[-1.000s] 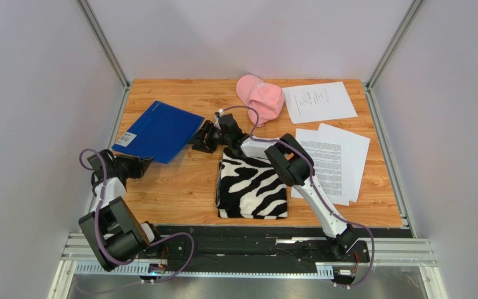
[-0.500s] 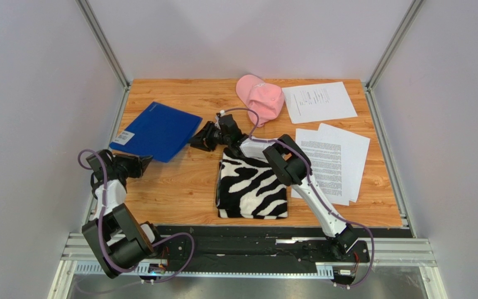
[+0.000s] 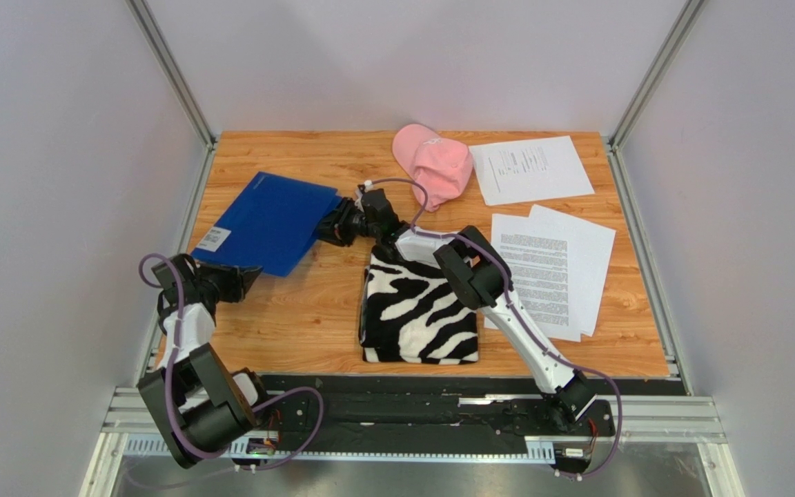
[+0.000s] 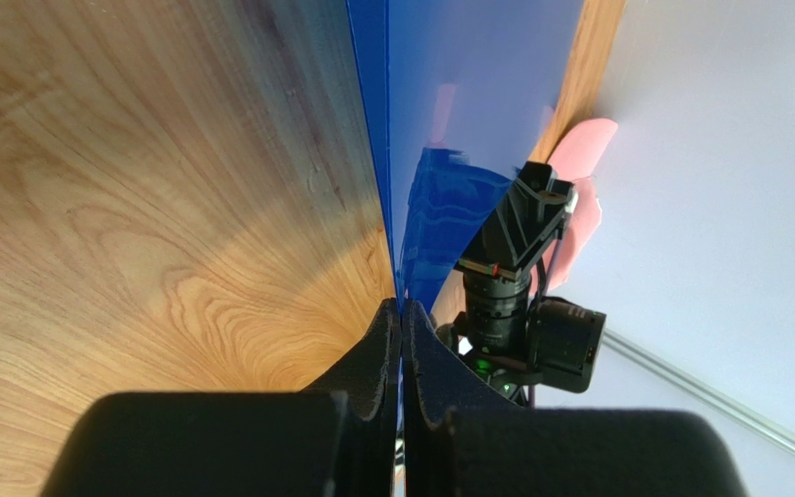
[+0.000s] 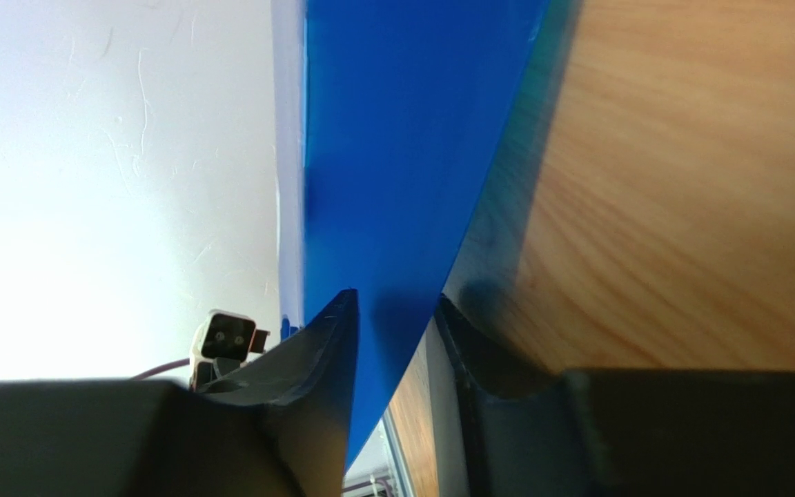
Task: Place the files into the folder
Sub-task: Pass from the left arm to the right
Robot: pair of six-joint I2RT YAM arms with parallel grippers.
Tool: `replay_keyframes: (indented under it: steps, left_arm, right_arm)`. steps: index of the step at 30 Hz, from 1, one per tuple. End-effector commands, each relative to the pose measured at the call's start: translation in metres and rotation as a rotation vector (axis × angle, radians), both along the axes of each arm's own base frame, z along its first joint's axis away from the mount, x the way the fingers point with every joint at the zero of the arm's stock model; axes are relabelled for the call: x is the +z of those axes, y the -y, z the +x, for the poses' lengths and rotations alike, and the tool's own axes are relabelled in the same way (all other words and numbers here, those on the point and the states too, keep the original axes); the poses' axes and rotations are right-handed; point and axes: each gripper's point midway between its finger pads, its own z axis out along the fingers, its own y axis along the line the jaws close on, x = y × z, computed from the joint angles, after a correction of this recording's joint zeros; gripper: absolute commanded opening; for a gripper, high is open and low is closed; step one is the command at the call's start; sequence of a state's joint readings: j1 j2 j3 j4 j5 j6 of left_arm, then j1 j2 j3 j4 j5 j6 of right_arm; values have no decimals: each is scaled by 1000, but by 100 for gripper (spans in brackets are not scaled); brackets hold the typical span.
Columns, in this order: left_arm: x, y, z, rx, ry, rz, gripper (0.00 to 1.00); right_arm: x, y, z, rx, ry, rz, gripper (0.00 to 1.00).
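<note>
The royal-blue folder (image 3: 267, 221) lies at the left of the table, its white label near the left edge. My left gripper (image 3: 251, 275) is shut on the folder's near corner; in the left wrist view (image 4: 402, 311) the thin blue edge (image 4: 474, 93) runs between the pressed pads. My right gripper (image 3: 322, 232) is at the folder's right edge. In the right wrist view (image 5: 391, 311) its jaws stand apart around the blue cover (image 5: 402, 135), which touches one finger only. The files are loose white printed sheets (image 3: 552, 264) at the right, with one more (image 3: 531, 169) at the back right.
A zebra-striped folded cloth (image 3: 419, 311) lies at the front middle under the right arm. A pink cap (image 3: 433, 161) sits at the back middle. Grey walls and metal rails close the table's (image 3: 298, 311) sides.
The folder has shifted toward the front and right, its right edge now between the right gripper's jaws. My left gripper followed its near corner slightly rightward.
</note>
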State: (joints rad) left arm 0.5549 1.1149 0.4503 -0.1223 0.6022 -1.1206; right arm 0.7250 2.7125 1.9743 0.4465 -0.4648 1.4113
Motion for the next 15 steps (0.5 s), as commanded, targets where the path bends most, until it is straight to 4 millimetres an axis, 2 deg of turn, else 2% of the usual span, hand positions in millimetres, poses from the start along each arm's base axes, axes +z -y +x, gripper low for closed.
replay_keyframes:
  steps: [1,3,4,5,6,7,8,10,12,13,14,15]
  left_arm:
    - [10,9,-3,-30,30,0,0]
    - [19,8,-1,-68,61,53,0]
    - [17,11,-6,-89,32,67,8]
    - [17,10,-9,-145,31,137,25]
    - [28,6,-7,-171,42,188,45]
    - [26,7,-16,-193,-3,214,72]
    - [26,6,-21,-236,-4,281,99]
    - [40,7,-27,-261,4,338,99]
    - [59,12,-31,-319,19,425,99]
    - [68,9,-32,-322,27,486,99]
    - [76,17,-31,-375,51,540,96]
    - [97,19,-26,-391,92,586,95]
  right_arm:
    - [12,-6,7,-6,15,45,28]
    - [21,-5,9,5,48,47,17]
    - [23,-4,10,18,85,29,13]
    - [27,-2,11,25,107,22,7]
    - [30,3,12,31,124,10,3]
    - [45,5,12,40,164,10,0]
    - [51,9,14,53,233,-13,0]
    - [71,17,19,68,298,-61,0]
    - [76,25,17,111,372,-133,0]
    - [104,28,18,110,425,-141,0]
    - [108,32,19,126,498,-193,0]
    - [109,38,18,117,493,-248,0]
